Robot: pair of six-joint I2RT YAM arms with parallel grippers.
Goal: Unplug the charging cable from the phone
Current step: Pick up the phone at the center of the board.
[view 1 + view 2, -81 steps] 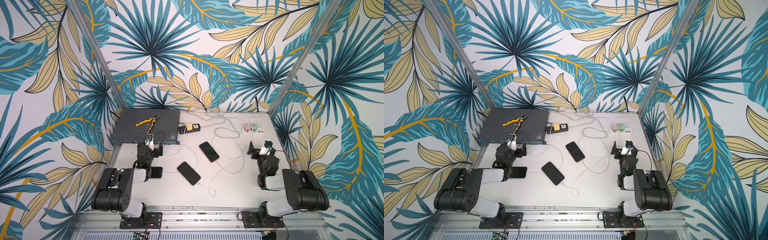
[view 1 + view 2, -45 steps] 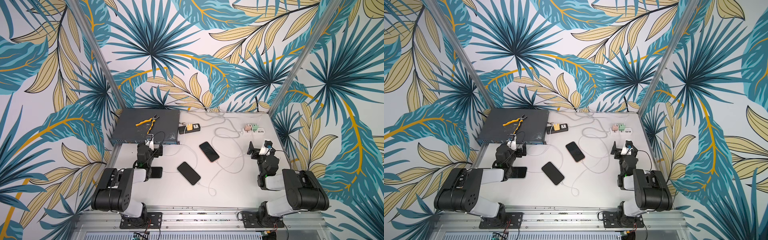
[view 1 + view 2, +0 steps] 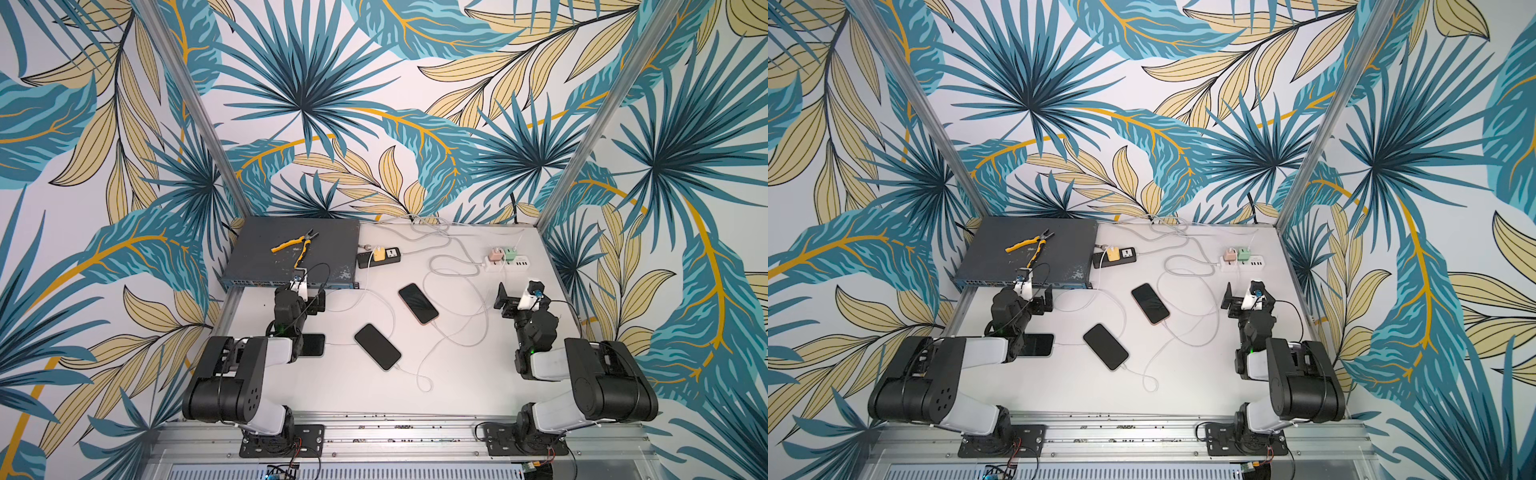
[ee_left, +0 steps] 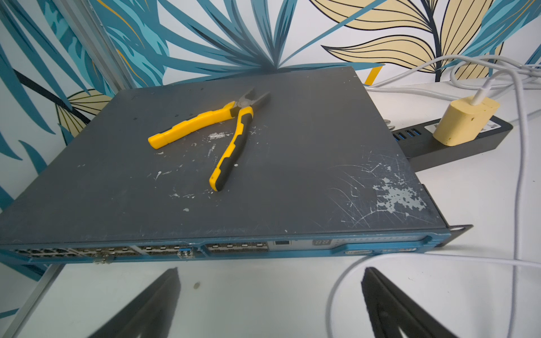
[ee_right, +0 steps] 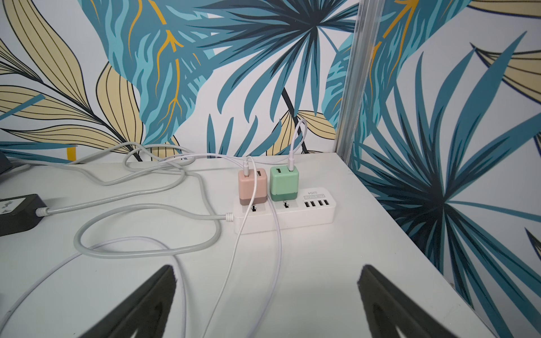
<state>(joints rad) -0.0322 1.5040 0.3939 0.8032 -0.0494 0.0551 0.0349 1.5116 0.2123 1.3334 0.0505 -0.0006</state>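
Three dark phones lie on the white table in both top views: one with a copper rim [image 3: 418, 304], a black one [image 3: 377, 347] nearer the front, and a third [image 3: 312, 345] partly hidden under my left arm. A white charging cable [image 3: 401, 368] enters the black phone's near end; others [image 3: 436, 322] run to the remaining phones. My left gripper [image 3: 301, 293] [image 4: 270, 270] stands open and empty before the switch, a cable [image 4: 336, 281] looping by one finger. My right gripper [image 3: 519, 291] [image 5: 267, 267] is open over two thin cables [image 5: 234, 263], holding nothing.
A grey network switch [image 3: 291, 249] with yellow pliers [image 3: 297, 245] on it fills the back left. Beside it lies a black power strip [image 3: 379, 255] with a yellow charger [image 4: 465, 121]. A white power strip [image 5: 287, 216] carries pink and green chargers. Cables sprawl across the middle.
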